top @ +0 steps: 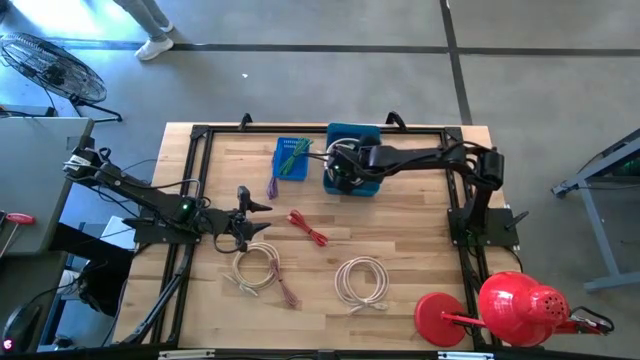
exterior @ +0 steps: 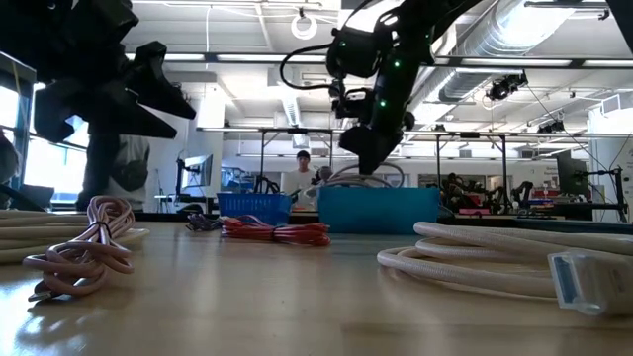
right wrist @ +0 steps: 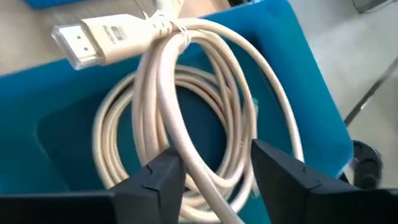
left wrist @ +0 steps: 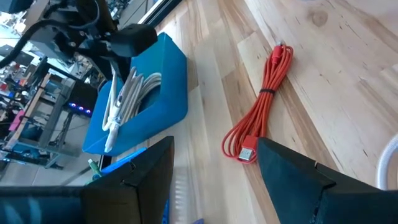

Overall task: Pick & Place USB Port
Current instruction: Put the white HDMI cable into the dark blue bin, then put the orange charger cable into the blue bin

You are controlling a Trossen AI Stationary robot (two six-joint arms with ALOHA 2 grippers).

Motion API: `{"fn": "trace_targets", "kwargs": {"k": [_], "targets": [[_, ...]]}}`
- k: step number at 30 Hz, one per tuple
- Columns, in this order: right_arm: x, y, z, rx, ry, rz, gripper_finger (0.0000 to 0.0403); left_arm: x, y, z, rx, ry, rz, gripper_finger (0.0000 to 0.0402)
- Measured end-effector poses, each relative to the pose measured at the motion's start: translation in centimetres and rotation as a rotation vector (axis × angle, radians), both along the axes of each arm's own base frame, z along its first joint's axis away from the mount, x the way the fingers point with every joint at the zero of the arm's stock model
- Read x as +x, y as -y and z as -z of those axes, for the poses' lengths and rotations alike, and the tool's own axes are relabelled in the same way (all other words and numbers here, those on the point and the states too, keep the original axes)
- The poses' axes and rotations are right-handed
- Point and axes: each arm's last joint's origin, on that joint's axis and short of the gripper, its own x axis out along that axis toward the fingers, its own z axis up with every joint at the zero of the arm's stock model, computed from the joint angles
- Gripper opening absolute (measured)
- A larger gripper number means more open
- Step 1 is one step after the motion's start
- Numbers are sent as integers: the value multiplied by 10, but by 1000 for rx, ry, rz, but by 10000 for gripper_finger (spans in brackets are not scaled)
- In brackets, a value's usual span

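The right gripper [top: 343, 168] hangs over the blue bin [top: 368, 186] at the table's [top: 410, 240] far edge, fingers pointing down into it. In its wrist view the 2 fingers [right wrist: 158, 177] stand apart with strands of a white coiled cable [right wrist: 186, 124] running between them; I cannot tell whether they touch it. That cable lies inside the bin, directly under the gripper, its flat white plug [right wrist: 102, 36] resting against the bin's wall.

The left gripper [top: 243, 220] waits above the table's left half, jaws wide and holding nothing. Just ahead of it, beyond its fingertips, lies a red cable [left wrist: 264, 106], bundled and tied at the middle, flat on the wood. Farther ahead stands the bin with the white cable in it. Just beside this gripper, toward the near edge, a pale pink coil [top: 256, 268] lies on the table, with a thin red lead [top: 288, 293] touching it.

Another white coil [top: 360, 280] lies well apart from both grippers, near the front of the table. A blue basket [top: 292, 158] holding something green stands just beside the bin, on the left gripper's side of it, with a purple cable [top: 272, 186] at its corner. A red desk lamp [top: 520, 305] sits at the table's front right corner.
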Motion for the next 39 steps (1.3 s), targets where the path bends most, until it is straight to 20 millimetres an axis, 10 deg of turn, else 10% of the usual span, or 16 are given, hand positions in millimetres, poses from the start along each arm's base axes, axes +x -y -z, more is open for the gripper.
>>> {"fn": "trace_targets", "kwargs": {"k": [39], "targets": [[-37, -90, -37, -23, -114, 1, 136, -1, -1, 2, -2, -9, -42, 223]]}}
